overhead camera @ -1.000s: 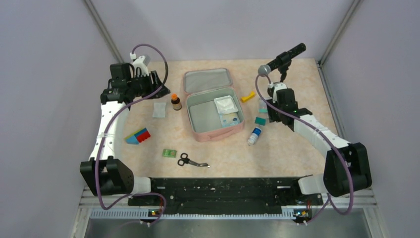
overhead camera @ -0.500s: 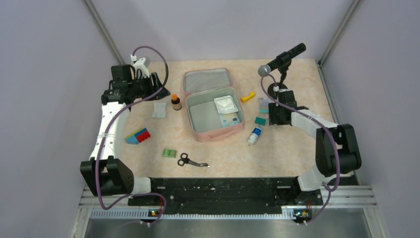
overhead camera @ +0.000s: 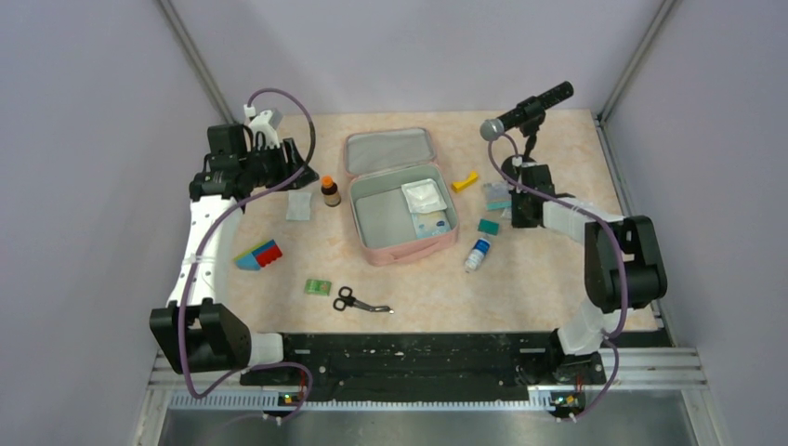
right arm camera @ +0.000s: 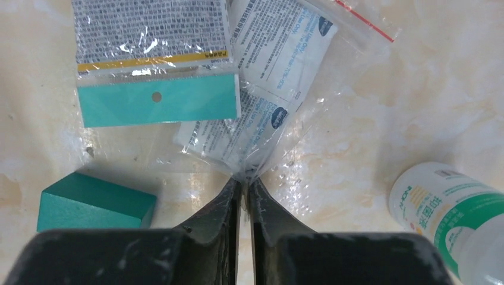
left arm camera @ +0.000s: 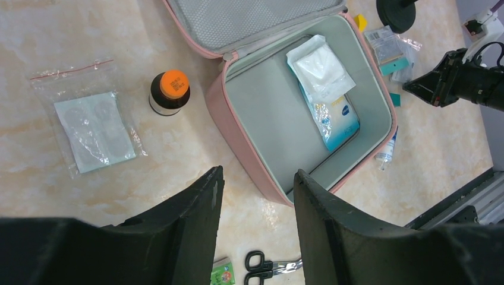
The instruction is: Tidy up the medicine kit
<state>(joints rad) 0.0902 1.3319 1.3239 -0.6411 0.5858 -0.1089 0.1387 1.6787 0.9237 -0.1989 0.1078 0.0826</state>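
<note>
Pink fabric medicine kit (overhead camera: 381, 216) lies open at mid-table (overhead camera: 558, 269), lid folded back away from the arms. A white gauze packet (left arm camera: 321, 65) and a blue-and-white pack (left arm camera: 339, 119) lie along its right side.

Right hand (right arm camera: 243, 181): clenched on the edge of a clear zip bag (right arm camera: 279, 89) of printed sachets (right of the kit). The bag is not lifted; it still lies on the table. A teal-headed packet (right arm camera: 156, 98) overlaps the bag.

Left hand (left arm camera: 257, 175): released, fingers apart, nothing between them, left of the kit near an orange-capped brown bottle (left arm camera: 169, 92).
</note>
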